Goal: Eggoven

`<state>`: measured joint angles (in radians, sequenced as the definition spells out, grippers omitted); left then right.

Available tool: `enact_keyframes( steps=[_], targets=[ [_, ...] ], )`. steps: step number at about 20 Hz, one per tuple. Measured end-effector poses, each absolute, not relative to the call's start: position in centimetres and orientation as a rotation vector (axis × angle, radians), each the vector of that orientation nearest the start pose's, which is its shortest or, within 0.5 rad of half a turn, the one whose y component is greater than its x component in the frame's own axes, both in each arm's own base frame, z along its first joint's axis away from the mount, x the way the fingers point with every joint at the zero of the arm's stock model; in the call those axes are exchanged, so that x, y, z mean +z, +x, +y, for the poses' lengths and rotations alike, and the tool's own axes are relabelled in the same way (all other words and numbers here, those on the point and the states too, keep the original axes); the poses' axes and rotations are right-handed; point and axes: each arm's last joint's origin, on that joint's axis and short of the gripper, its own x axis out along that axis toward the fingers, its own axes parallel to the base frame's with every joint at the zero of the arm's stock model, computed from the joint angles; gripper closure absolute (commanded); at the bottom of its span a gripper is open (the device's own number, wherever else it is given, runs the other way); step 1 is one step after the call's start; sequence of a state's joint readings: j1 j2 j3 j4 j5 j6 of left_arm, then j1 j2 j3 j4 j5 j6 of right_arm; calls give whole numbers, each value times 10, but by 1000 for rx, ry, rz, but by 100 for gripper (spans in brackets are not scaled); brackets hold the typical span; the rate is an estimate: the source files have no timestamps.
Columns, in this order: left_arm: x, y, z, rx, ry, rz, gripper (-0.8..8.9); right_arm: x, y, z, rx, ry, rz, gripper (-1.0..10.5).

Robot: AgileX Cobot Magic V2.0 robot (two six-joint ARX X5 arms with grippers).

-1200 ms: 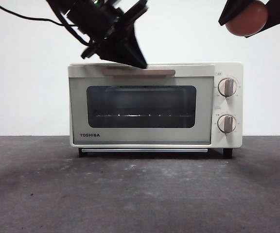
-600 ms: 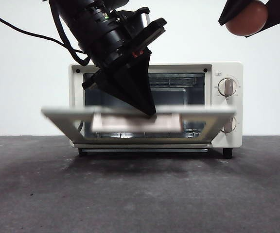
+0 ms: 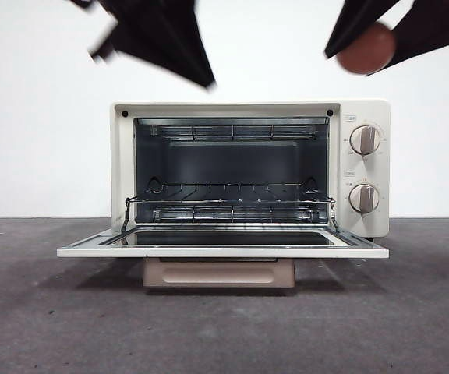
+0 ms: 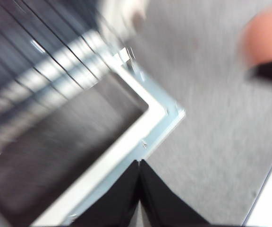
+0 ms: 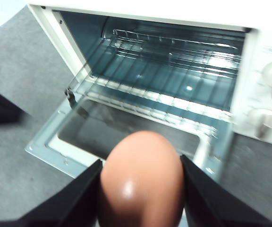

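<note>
Egg (image 5: 140, 179), light, smooth and brittle, sits pinched across its middle in the right pincer (image 5: 140, 189) above the open oven (image 3: 248, 167) on the desk (image 3: 224, 327), needing gentle pressure; left pincer (image 4: 140, 189) pressed together.

My left wrist view is smeared by motion: the oven door (image 4: 93, 142) and the rack (image 4: 27, 61) are streaks, and the egg (image 4: 268, 35) is a soft blob cut by the edge. In the front view both arms run off the top edge, so I see only the blurred black tips of the left gripper (image 3: 201, 76) and right gripper (image 3: 365, 48). The small print around the 2 knobs (image 3: 364, 140) is too fine to read. The handle (image 3: 218, 273) sits half hidden under the door.
</note>
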<state>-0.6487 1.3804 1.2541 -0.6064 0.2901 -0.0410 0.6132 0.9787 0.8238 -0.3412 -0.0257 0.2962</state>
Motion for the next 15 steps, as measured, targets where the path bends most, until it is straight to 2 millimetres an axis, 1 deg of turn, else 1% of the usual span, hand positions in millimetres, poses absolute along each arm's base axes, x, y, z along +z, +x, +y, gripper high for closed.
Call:
enact_keyframes(
  steps=[3, 5, 6, 8, 11, 14, 15],
  targets=[
    [361, 212, -143, -811, 45, 636, 807, 288, 190, 136, 578, 157, 568, 944],
    [372, 198, -115, -751, 15, 583, 807, 277, 203, 146, 588, 173, 584, 944],
    [372, 192, -104, -739, -1, 571, 807, 271, 210, 150, 586, 182, 589, 944],
    [360, 180, -84, -743, -43, 581, 807, 260, 224, 160, 580, 189, 605, 944],
    [330, 165, -59, -692, -98, 627, 807, 250, 249, 171, 548, 188, 626, 944],
    [305, 153, -45, -685, -154, 667, 807, 237, 273, 176, 498, 184, 648, 944],
    [300, 151, -43, -672, -164, 673, 807, 231, 279, 175, 482, 182, 664, 944]
  ],
)
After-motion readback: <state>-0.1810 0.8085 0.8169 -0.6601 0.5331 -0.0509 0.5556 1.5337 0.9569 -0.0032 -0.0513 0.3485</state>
